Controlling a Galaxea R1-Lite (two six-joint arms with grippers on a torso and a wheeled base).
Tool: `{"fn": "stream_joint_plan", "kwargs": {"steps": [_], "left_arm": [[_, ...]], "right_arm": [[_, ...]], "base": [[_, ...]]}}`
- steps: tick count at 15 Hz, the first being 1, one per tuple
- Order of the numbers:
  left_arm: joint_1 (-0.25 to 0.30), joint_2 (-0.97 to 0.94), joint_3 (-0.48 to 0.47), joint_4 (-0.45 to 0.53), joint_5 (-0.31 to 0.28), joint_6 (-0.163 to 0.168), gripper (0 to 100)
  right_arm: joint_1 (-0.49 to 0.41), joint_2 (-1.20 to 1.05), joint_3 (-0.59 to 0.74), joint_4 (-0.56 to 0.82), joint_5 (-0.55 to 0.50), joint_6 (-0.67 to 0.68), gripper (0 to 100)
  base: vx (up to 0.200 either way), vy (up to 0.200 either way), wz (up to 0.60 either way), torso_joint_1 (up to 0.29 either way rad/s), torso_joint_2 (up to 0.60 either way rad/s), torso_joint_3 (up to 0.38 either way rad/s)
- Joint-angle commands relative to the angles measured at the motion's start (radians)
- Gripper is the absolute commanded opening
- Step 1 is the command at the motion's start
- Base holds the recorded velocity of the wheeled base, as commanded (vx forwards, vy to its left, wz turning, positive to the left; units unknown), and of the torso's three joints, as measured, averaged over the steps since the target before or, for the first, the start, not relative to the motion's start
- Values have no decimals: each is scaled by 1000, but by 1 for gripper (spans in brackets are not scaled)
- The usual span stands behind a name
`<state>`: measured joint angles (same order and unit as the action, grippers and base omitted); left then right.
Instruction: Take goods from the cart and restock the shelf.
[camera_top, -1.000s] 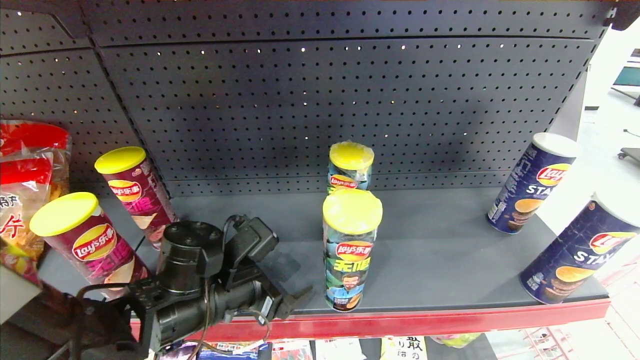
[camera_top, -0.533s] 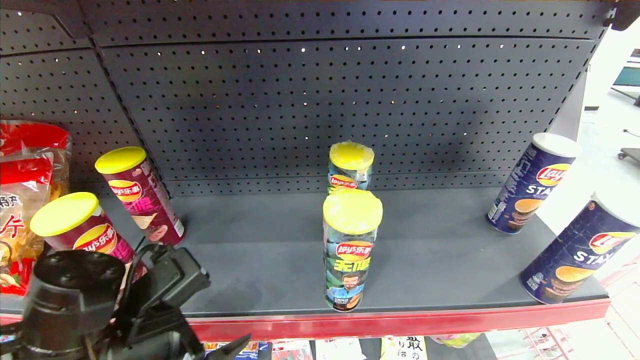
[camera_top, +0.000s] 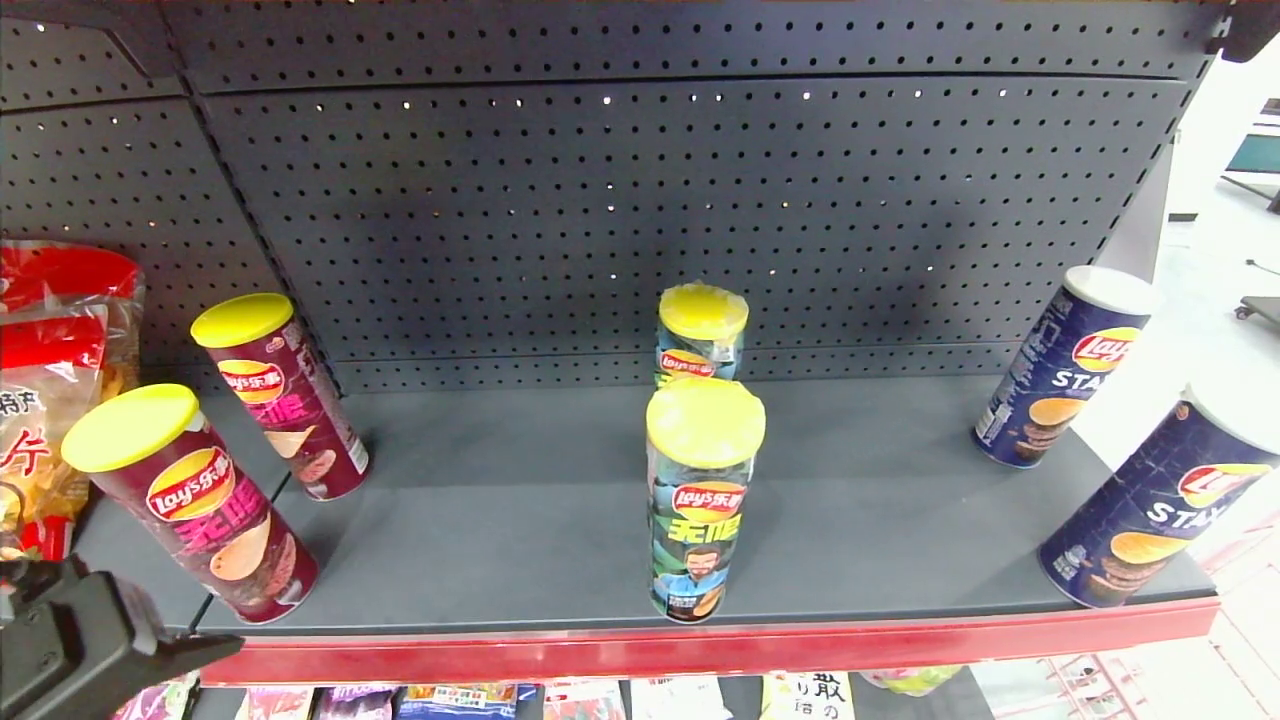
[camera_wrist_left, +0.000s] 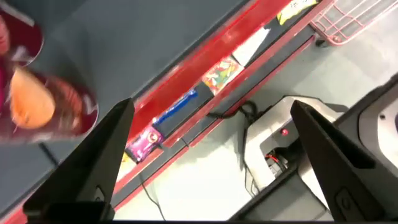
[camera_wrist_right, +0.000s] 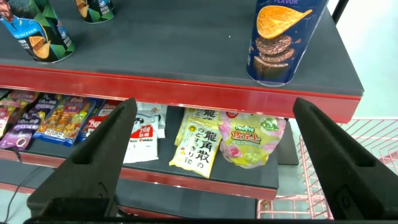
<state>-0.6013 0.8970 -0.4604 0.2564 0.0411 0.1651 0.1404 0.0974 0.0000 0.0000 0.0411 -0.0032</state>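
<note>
Chip cans stand in three pairs along the shelf (camera_top: 880, 500), and the change is at the left pair. The left gripper (camera_wrist_left: 211, 106), which a second ago lay over the board beside the front maroon can (camera_top: 195, 505), has pulled back in front of the red front lip (camera_top: 800, 645) to the near-left corner. Its fingers are spread with nothing between them. The front maroon can stands free near the lip, just ahead of the rear maroon can (camera_top: 285, 400), both beside the snack bags (camera_top: 50, 350) at the far left. That placement looks finished, so the arm seems free to return to the cart for the next item.

Rightward, a bare stretch of board separates the maroon pair from the front green can (camera_top: 700, 500), which is near the lip, and the rear green can (camera_top: 702, 335) by the pegboard back (camera_top: 650, 220). A second bare stretch runs on to the rear navy can (camera_top: 1065, 365). The front navy can (camera_top: 1160, 500) sits close to the right front corner and looks the easiest to knock off. The right gripper (camera_wrist_right: 214, 102) hangs in front of and below the lip near it, fingers apart and empty.
</note>
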Motion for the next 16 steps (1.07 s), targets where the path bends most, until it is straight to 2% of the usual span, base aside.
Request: {"fn": "stream_joint_plan", "kwargs": {"steps": [1, 2, 3, 5, 6, 7, 8, 9, 10, 11, 12, 13, 14, 15, 16], "left_arm": [[20, -271, -26, 205, 29, -3, 100], [48, -365, -52, 302, 36, -3, 100], [98, -471, -103, 428, 40, -3, 100], [233, -635, -236, 678, 46, -7, 100], [285, -673, -257, 724, 59, -10, 100], [422, -751, -264, 765, 95, -12, 100], [506, -785, -259, 767, 95, -13, 100], [552, -794, -251, 765, 94, -16, 100], [597, -817, -222, 758, 82, -62, 100], [594, -842, -201, 744, 65, -84, 100], [595, -883, -147, 689, 22, -110, 100], [598, -895, -87, 584, -24, -125, 100], [598, -895, 5, 440, -76, -127, 100], [600, -897, 68, 345, -112, -127, 100], [600, -897, 284, 34, -168, -130, 100]], "right_arm": [[-1, 1, 0, 0, 0, -1, 100], [-1, 2, 0, 0, 0, -1, 100], [1, 1, 0, 0, 0, -1, 100], [-1, 2, 0, 0, 0, -1, 100], [-1, 2, 0, 0, 0, -1, 100], [-1, 2, 0, 0, 0, -1, 100], [-1, 2, 0, 0, 0, -1, 100], [-1, 1, 0, 0, 0, -1, 100], [-1, 2, 0, 0, 0, -1, 100], [-1, 2, 0, 0, 0, -1, 100], [-1, 2, 0, 0, 0, -1, 100], [-1, 2, 0, 0, 0, -1, 100], [1, 1, 0, 0, 0, -1, 100], [2, 1, 0, 0, 0, -1, 100], [10, 2, 0, 0, 0, -1, 100]], "base": [[0, 0, 0, 0, 0, 0], [0, 0, 0, 0, 0, 0], [0, 0, 0, 0, 0, 0], [0, 0, 0, 0, 0, 0], [0, 0, 0, 0, 0, 0], [0, 0, 0, 0, 0, 0], [0, 0, 0, 0, 0, 0], [0, 0, 0, 0, 0, 0], [0, 0, 0, 0, 0, 0], [0, 0, 0, 0, 0, 0], [0, 0, 0, 0, 0, 0], [0, 0, 0, 0, 0, 0], [0, 0, 0, 0, 0, 0], [0, 0, 0, 0, 0, 0], [0, 0, 0, 0, 0, 0]]}}
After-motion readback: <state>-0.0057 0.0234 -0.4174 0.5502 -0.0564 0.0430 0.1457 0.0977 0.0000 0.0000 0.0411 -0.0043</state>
